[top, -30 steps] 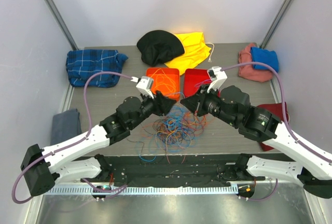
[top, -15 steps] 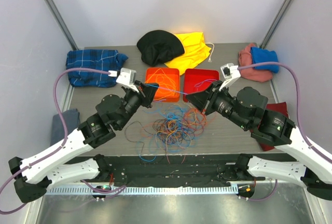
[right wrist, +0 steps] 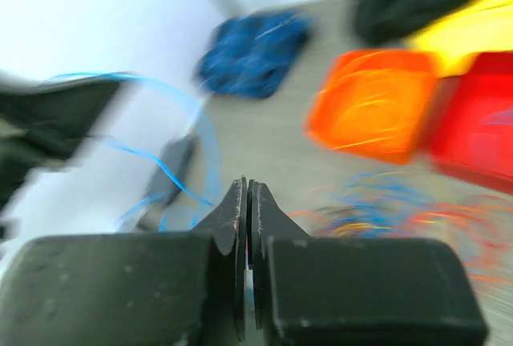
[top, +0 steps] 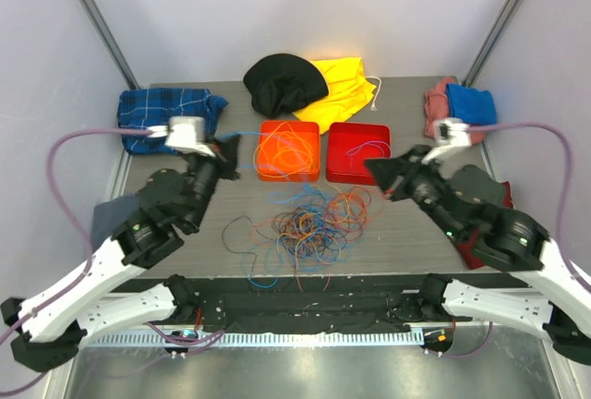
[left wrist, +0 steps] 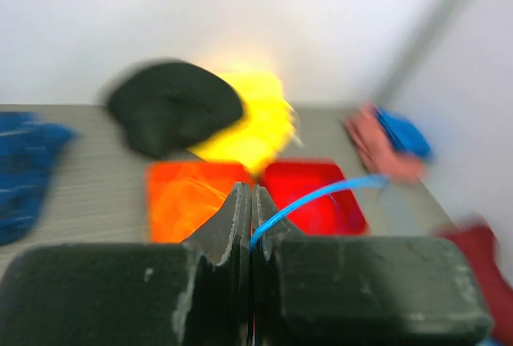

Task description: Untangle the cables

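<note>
The cables (top: 309,228) lie as a loose tangle of orange, blue, red and purple loops in the middle of the worktop (top: 406,108), just in front of two trays. One blue cable (left wrist: 321,194) is drawn out of that heap. The left tool (left wrist: 247,202) is clenched on it, and the strand leaves the closed tips and arcs off to the right above the trays. The right tool (right wrist: 244,194) is clenched too. Its wrist view is blurred, but the blue strands pass to the left of its tips and none reaches them, so I judge that it holds nothing.

The two tools sit well apart and to either side of the tangle, the left one near the blue plaid cloth (top: 171,117) and the right one at the near corner of the red tray (top: 346,170). The left tool's pull looks meant to draw out a single cable, so it slips clear of the rest instead of dragging the whole knot along.

The orange tray (top: 289,178) holds a coiled bundle of orange cables (top: 291,148) inside its walls. The red tray, just beside it, holds only a few thin bluish or purple strands, too fine to count. Freed cables seem to be collected in these trays.
</note>
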Robot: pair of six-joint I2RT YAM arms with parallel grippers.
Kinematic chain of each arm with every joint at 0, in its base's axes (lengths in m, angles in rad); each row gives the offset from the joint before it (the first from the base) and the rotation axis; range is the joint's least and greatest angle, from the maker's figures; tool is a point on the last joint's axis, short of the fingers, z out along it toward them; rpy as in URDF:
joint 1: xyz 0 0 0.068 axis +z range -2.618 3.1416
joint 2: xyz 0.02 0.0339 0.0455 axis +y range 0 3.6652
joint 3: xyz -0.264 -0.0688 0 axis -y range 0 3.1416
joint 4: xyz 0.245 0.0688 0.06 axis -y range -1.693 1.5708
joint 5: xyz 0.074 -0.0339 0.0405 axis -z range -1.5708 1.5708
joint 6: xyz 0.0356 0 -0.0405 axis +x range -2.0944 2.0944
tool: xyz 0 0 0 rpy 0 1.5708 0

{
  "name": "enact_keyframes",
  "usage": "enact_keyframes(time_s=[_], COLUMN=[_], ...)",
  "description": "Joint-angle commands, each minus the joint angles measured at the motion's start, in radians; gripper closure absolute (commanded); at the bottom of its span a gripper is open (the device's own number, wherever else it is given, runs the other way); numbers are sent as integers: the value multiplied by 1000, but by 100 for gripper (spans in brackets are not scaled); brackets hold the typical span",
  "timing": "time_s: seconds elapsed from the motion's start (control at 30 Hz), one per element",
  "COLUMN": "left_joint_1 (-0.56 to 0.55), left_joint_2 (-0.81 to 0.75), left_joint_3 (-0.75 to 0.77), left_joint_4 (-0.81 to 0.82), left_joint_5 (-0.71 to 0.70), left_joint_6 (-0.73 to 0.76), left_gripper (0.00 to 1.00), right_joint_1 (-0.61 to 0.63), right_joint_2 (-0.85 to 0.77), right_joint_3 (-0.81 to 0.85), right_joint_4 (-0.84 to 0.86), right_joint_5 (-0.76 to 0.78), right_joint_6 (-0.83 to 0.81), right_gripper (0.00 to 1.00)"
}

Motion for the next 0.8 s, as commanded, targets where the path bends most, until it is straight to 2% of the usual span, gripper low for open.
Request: enact_keyframes(time_s=[0.0, 0.17, 0.27, 0.4, 0.43, 0.47, 0.57, 0.67, 0.77], left_joint_1=[47, 47, 46, 46, 46, 46, 47, 47, 47], left_joint_2=[-115, -123, -109, -59, -50, -30, 16, 68, 141], left_joint_3=[23, -14, -21, 34, 45, 55, 101, 189, 279], left_joint_4=[89, 39, 23, -12, -20, -18, -3, -33, -78], left_joint_5=[-359, -326, -243, -166, -139, -122, -68, -4, 77], left_joint_6=[40, -21, -59, -67, -67, -66, -66, -64, -70], left_gripper=[99, 100, 100, 100, 100, 100, 100, 100, 100], right_joint_1=[-21, -22, -22, -22, -22, -21, -21, -21, -22], right_joint_2=[-189, -140, -108, -88, -74, -64, -10, 9, -2], right_joint_3=[-12, -6, -37, -90, -110, -119, -152, -195, -236], right_joint_4=[-105, -115, -90, -35, -21, -6, 48, 115, 191], right_joint_5=[323, 227, 155, 90, 67, 9, -83, -121, -143], right_joint_6=[-44, -51, -41, -28, -28, -30, -28, -28, -35], right_gripper=[99, 99, 99, 98, 93, 76, 49, 40, 35])
